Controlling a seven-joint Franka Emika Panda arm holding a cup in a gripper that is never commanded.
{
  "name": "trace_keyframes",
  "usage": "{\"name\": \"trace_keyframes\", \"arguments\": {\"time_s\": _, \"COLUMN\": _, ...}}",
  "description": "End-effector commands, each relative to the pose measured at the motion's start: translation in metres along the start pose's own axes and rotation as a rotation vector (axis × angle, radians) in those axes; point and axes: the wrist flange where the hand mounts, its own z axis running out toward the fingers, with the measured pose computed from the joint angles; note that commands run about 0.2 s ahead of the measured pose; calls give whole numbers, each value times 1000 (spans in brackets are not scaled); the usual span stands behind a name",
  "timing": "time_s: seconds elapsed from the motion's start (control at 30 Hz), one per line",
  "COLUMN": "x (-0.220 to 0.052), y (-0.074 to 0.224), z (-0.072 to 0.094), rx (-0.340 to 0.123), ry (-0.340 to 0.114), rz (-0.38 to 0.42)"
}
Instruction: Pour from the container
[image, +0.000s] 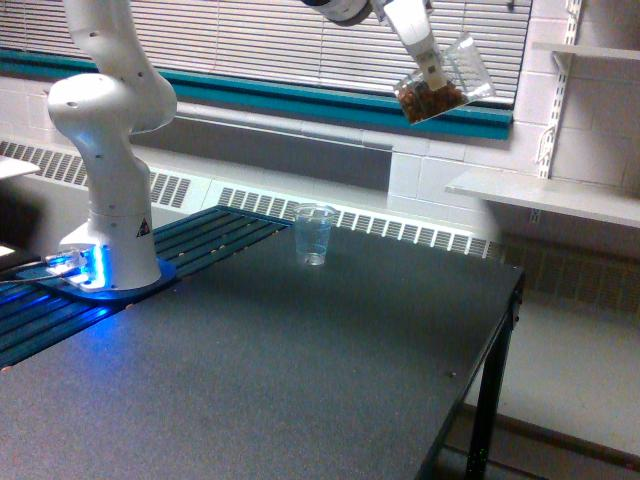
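the near half of the dark tabletop (300, 400) is bare. farther back, toward the far edge and a little left of centre, a round clear cup (315, 234) stands upright and looks empty. at the left the robot base (110, 200) sits on a blue-lit plate. behind the table run a radiator grille, a teal window ledge and closed blinds (250, 40), with a white shelf (545, 195) at the far right.

high at the top, well above the table and to the right of the cup, the gripper (428, 66) holds the container (440, 85), a squarish clear one tilted with its mouth up and to the right; brown granular contents (428, 100) sit in its lower left corner.

this looks like the carry step: the container is not over the cup and nothing is spilling. the next move probably calls for travelling left and down until the mouth is above the cup, then rolling the wrist so the contents slide out.

the fingers are closed on the container's body, one white finger lying across its face; the gap is just that body's width.
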Motion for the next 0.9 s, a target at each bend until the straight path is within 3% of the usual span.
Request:
{"name": "trace_keyframes", "arguments": {"time_s": 0.03, "x": -41, "y": -24, "z": -19, "rx": 35, "ry": 10, "rz": -88}}
{"name": "trace_keyframes", "arguments": {"time_s": 0.43, "x": -123, "y": -33, "z": -42, "rx": 54, "ry": -10, "rz": -211}}
{"name": "trace_keyframes", "arguments": {"time_s": 0.9, "x": -209, "y": -29, "z": -63, "rx": 62, "ry": -45, "rz": -286}}
